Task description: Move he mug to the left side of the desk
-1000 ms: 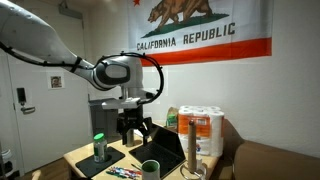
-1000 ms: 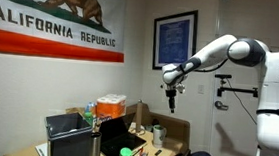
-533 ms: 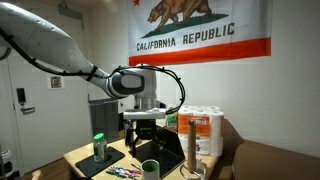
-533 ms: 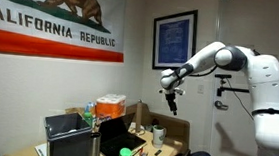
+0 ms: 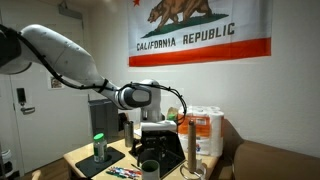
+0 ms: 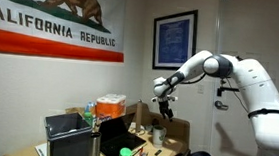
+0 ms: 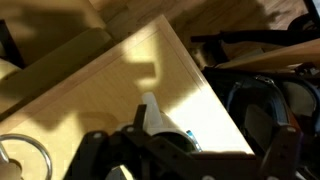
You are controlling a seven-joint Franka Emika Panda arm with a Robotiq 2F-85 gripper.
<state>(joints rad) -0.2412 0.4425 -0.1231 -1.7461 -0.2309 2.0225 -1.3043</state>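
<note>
The white mug (image 5: 150, 168) with a dark inside stands near the front edge of the tan desk (image 5: 82, 157), in front of the black laptop (image 5: 166, 150). My gripper (image 5: 149, 146) hangs open just above the mug, not touching it. In the wrist view the mug (image 7: 151, 114) shows as a white cylinder on the desk (image 7: 110, 85), between my dark fingers (image 7: 188, 152) at the bottom of the picture. In an exterior view the gripper (image 6: 163, 111) hovers over the desk's end (image 6: 146, 147); the mug (image 6: 159, 136) is small there.
A clear jar with a green lid (image 5: 99, 147) stands on the desk's left part. A slim metal bottle (image 5: 187, 150) and paper towel rolls (image 5: 205, 130) stand to the right. Coloured items (image 5: 122, 172) lie by the mug. An orange container (image 6: 109, 109) sits behind the laptop (image 6: 115, 137).
The arm has come down and forward, bringing the open gripper from well above the laptop to just over the mug. The mug and the other objects have not moved.
</note>
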